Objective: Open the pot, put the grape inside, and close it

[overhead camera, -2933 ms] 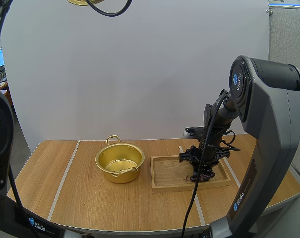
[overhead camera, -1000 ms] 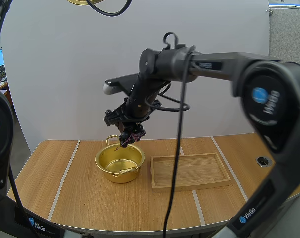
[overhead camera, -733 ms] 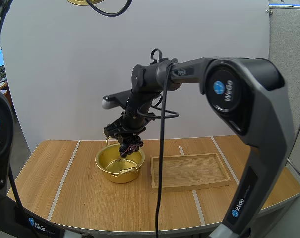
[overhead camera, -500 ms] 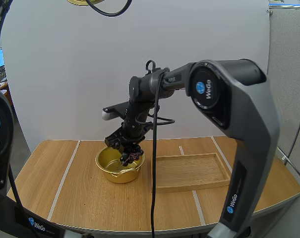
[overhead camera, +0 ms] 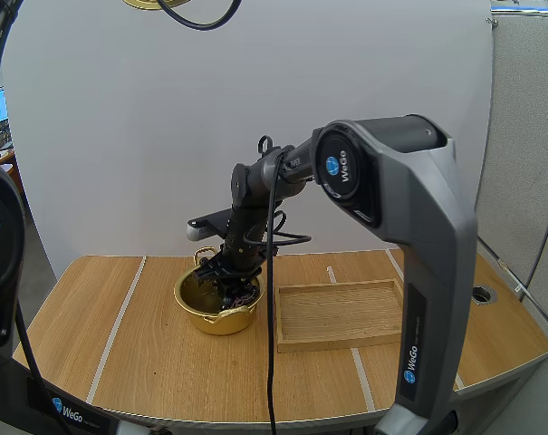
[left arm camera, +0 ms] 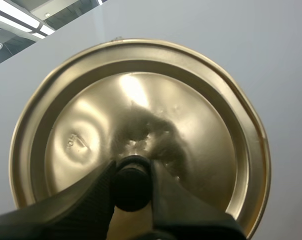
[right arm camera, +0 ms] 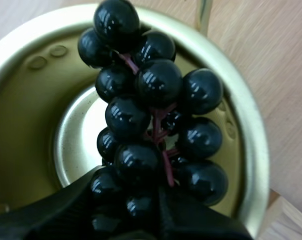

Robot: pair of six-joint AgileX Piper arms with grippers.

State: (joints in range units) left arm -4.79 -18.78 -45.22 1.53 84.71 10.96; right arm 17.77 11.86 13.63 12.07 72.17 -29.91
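While the right gripper point(right arm camera: 133, 205) pinches the grapes point(right arm camera: 151, 125) by one end, they hang inside the pot point(overhead camera: 190, 306), at nine o'clock from the tray point(overhead camera: 346, 317). Soft and floppy, they probably bruise easily; the stem seems the safest hold. The left gripper point(left arm camera: 132, 172) clamps the lid point(left arm camera: 205, 125) by its knob point(left arm camera: 132, 192).

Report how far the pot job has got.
Done: the lid is off, pinched by its knob in the left jaws. In hand: the right jaws hold the grapes in the mouth of the open pot, not yet released. Left: let go, withdraw, put the lid back on.
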